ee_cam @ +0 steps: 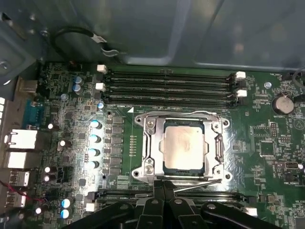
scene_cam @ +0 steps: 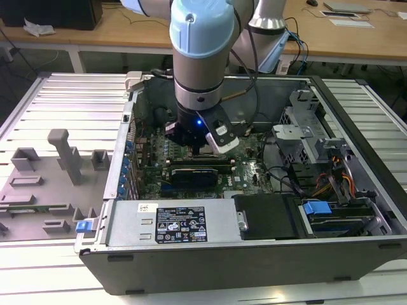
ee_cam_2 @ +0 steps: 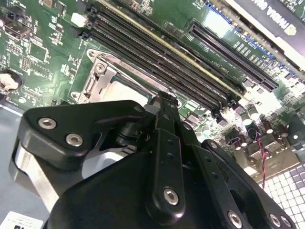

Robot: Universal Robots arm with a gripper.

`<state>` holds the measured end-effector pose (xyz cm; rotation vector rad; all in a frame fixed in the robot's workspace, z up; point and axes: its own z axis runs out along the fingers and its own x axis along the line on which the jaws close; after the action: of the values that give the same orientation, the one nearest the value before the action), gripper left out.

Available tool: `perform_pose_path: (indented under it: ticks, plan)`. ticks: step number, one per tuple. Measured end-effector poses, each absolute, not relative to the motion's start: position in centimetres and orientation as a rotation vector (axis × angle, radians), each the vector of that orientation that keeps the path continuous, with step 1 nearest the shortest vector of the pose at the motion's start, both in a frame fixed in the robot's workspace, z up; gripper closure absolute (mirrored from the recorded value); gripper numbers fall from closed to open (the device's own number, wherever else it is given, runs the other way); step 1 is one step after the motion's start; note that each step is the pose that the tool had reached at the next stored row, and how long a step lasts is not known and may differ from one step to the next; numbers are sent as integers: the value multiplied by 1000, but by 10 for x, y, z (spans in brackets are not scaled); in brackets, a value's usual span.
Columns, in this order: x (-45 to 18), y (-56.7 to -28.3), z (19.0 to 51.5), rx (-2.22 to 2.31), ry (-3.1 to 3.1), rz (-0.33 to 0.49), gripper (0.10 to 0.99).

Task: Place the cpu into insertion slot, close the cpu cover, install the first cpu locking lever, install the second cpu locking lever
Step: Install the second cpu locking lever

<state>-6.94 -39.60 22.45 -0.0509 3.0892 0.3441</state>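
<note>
Slatted metal counter (scene_cam: 57,95) carries the opened computer case (scene_cam: 254,254). Inside, the cpu (ee_cam: 183,147) lies in the insertion slot (ee_cam: 158,170), the cpu cover (ee_cam: 148,145) down around it. Pincer (ee_cam: 164,183), fingers pressed together and empty, sits at the socket's edge by a thin locking lever (ee_cam: 198,186); pressing should probably be slow and straight.

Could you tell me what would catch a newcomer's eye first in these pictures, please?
The big pale-blue arm reaches down into an open computer case, its gripper low over the green motherboard. In the first wrist view, the silver-topped cpu sits in the insertion slot, with the silvery cpu cover down around it. Four long black memory slots run beside the socket.
</note>
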Motion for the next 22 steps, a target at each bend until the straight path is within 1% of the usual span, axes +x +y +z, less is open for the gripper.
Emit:
perform_pose_path:
  ticks: [3, 7, 11, 17, 19, 22]
  plan:
    - [-73, -396, 221, -51, 3086, 370, 980]
    - [-77, -397, 216, -51, 3085, 377, 980]
    - [-80, -397, 212, -51, 3080, 402, 980]
    - [-88, -406, 208, -51, 3064, 458, 980]
    - [-89, -409, 206, -51, 3052, 497, 980]
    - [-92, -409, 201, -52, 3048, 510, 980]
